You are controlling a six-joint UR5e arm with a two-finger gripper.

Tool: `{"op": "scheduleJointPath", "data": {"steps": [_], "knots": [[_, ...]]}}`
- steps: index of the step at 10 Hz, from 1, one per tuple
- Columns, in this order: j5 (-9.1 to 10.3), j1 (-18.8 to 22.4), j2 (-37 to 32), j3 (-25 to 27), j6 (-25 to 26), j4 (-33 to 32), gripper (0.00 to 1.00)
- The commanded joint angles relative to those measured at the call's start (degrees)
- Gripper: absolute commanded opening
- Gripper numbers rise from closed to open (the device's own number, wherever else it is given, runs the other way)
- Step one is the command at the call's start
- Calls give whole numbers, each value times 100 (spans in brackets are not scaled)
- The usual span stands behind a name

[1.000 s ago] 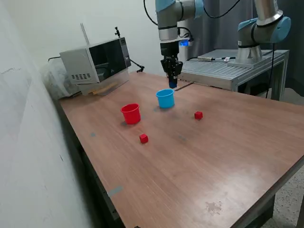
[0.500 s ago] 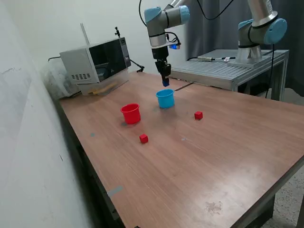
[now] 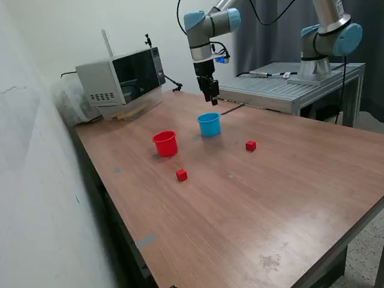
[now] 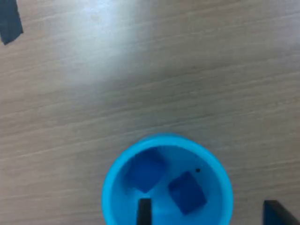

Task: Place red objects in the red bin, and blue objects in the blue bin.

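Note:
The blue bin [image 3: 209, 124] stands near the table's middle, and my gripper [image 3: 212, 99] hangs open straight above it. In the wrist view the blue bin [image 4: 112, 197] holds two dark-blue cubes, one [image 4: 146, 169] beside the other [image 4: 187, 193]. My gripper [image 4: 208, 213] holds nothing, and its dark fingertips [image 4: 144, 211] show at the picture's edge. The red bin [image 3: 165, 143] stands toward the exterior view's left of the blue one. One red cube [image 3: 181, 174] lies in front of the red bin. A second red cube [image 3: 251, 145] lies toward the exterior view's right of the blue bin.
A microwave [image 3: 123, 75] sits at the table's back corner by the wall. A second arm [image 3: 327, 36] stands on a metal bench [image 3: 288, 87] behind the table. A strip of dark tape [image 4: 9, 21] is stuck on the wood.
The blue cube that my gripper carried over the blue bin is no longer between the fingers. The gripper has moved down and shifted slightly toward the microwave side.

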Motion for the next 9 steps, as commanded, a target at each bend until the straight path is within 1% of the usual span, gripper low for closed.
{"op": "scheduleJointPath", "data": {"steps": [1, 2, 3, 4, 5, 7, 8, 9], "knots": [[9, 59, -103, 14, -143, -4, 100], [18, 68, -269, 66, -152, 22, 100], [26, 251, -488, 128, -161, 49, 100], [35, 740, -830, 215, -361, 57, 100], [44, 1102, -1086, 277, -563, 92, 100], [44, 1858, -1377, 313, -636, 285, 100], [44, 2174, -1465, 313, -636, 330, 100], [61, 2265, -1492, 313, -645, 295, 100]]}}
